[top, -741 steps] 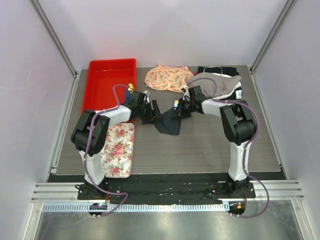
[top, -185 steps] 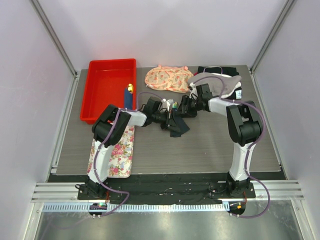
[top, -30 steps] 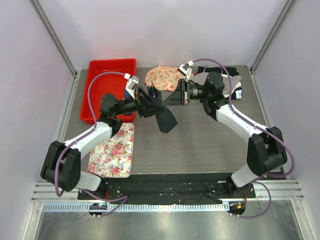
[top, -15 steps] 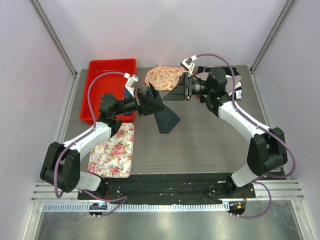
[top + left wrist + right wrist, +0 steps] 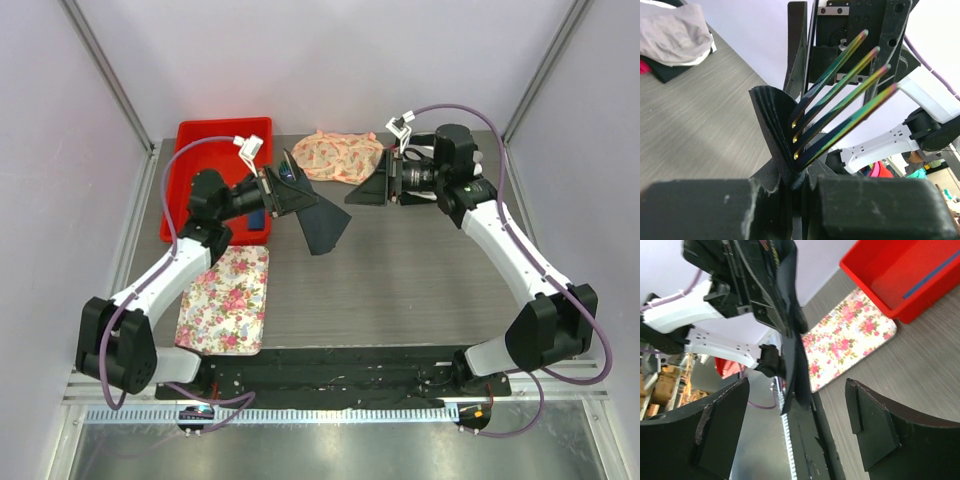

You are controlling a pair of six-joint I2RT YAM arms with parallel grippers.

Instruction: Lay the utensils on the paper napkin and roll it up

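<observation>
The paper napkin (image 5: 322, 225) and fork (image 5: 840, 110) are clenched by the left gripper (image 5: 283, 190); the right gripper (image 5: 368, 188), released, should be closed on the napkin's hanging corner.

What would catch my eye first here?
Above the middle of the table, the left gripper clamps a dark napkin hanging in the air, a rainbow-sheened fork tucked in its folds. The right gripper gapes open beside it. A bright red bin sits at the back left.

Table (image 5: 420, 290) — red bin (image 5: 225, 123), floral tray (image 5: 222, 300) (patterned cloth (image 5: 335, 158))
</observation>
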